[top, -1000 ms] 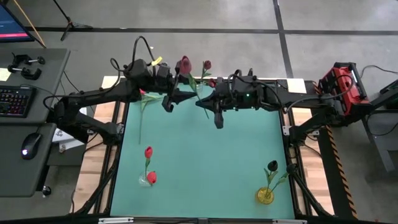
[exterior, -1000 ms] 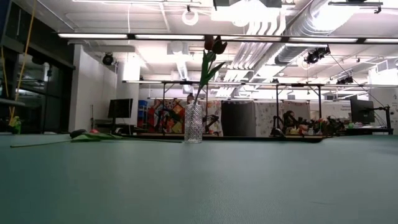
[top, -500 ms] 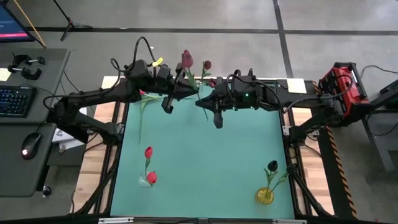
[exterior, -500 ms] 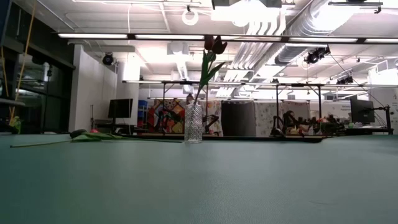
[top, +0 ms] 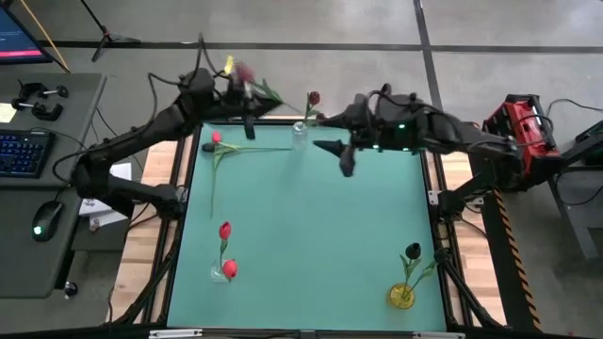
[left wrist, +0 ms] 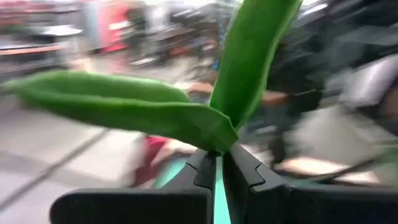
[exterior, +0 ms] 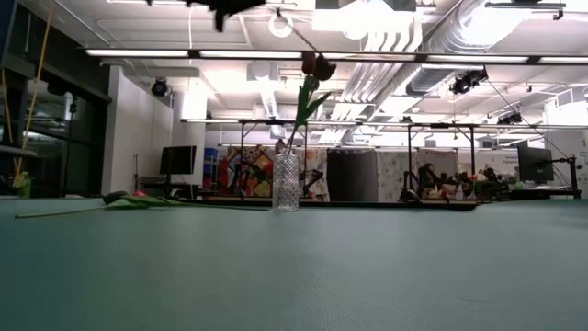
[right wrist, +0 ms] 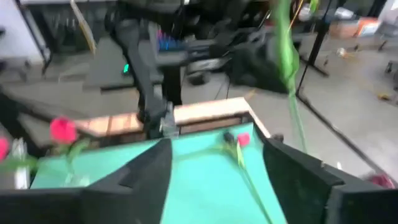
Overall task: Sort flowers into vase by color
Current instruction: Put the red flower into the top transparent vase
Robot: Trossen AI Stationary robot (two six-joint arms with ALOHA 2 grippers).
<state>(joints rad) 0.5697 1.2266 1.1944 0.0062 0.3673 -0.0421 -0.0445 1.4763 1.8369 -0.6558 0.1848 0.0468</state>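
Observation:
My left gripper (top: 249, 96) is over the table's far edge, shut on a flower with a pink head (top: 243, 71) and green leaves (left wrist: 130, 106). My right gripper (top: 337, 155) hangs open over the far middle of the table, right of a clear vase (top: 300, 133) holding a dark red flower (top: 313, 98). In the right wrist view its fingers (right wrist: 144, 175) stand apart with nothing between them. Another red flower (top: 216, 138) lies flat on the mat near the far left corner. My left gripper pinches the flower's green stem between its two fingers (left wrist: 204, 175), right where the leaves branch off (left wrist: 219, 142). The fingers come at it level. The leaves rise above the fingers, and the flower is lifted clear of the table.
A clear vase (top: 223, 274) with two red flowers stands near left. A yellow vase (top: 402, 297) with a near-black flower (top: 412, 250) stands near right. The green mat's middle (top: 311, 226) is bare. A desk with a keyboard stands left of the table.
The flower stood between both grippers near the far vase. My right gripper has let go of it, risen and drawn away toward the table's right. My left gripper has swung toward the far left edge, carrying the flower with it.

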